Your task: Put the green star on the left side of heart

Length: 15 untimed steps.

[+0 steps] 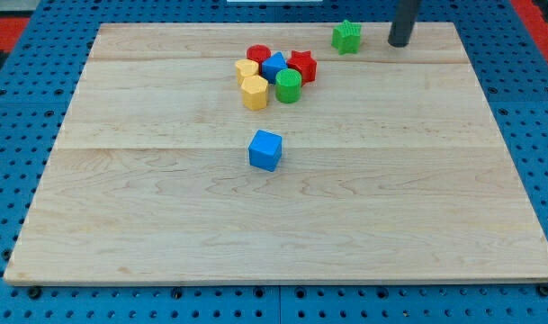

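The green star [346,36] lies near the view's top edge of the wooden board [166,216], right of centre. The yellow heart [247,69] sits at the left of a tight cluster, down and to the left of the star. My tip [399,42] rests on the board just right of the green star, with a small gap between them. The rod rises out of the view's top.
The cluster also holds a red cylinder [258,54], a blue triangle [274,66], a red star [302,65], a green cylinder [288,86] and a yellow hexagon [254,92]. A blue cube [265,149] stands alone near the board's middle.
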Available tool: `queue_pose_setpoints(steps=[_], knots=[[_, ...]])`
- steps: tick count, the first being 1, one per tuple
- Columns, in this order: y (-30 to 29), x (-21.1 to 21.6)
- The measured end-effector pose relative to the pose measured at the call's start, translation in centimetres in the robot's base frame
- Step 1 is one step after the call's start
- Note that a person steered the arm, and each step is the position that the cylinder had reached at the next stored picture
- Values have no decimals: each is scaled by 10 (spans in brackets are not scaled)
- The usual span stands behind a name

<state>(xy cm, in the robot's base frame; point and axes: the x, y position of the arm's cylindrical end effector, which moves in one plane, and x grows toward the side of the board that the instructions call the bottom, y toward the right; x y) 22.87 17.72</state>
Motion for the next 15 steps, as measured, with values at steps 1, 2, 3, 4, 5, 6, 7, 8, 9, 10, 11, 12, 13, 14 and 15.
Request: queue_pose_setpoints(steps=[1, 2, 3, 4, 5, 6, 7, 8, 9, 10, 11, 12, 13, 14, 15], knots=[[-56, -7], [-45, -6], [-79, -6], [-170, -6], [-202, -6], [-167, -18], [-181, -36], [-245, -3], [-281, 33], [-277, 19], [-285, 11], [-332, -5], [-354, 26], [-324, 47], [-280, 47]])
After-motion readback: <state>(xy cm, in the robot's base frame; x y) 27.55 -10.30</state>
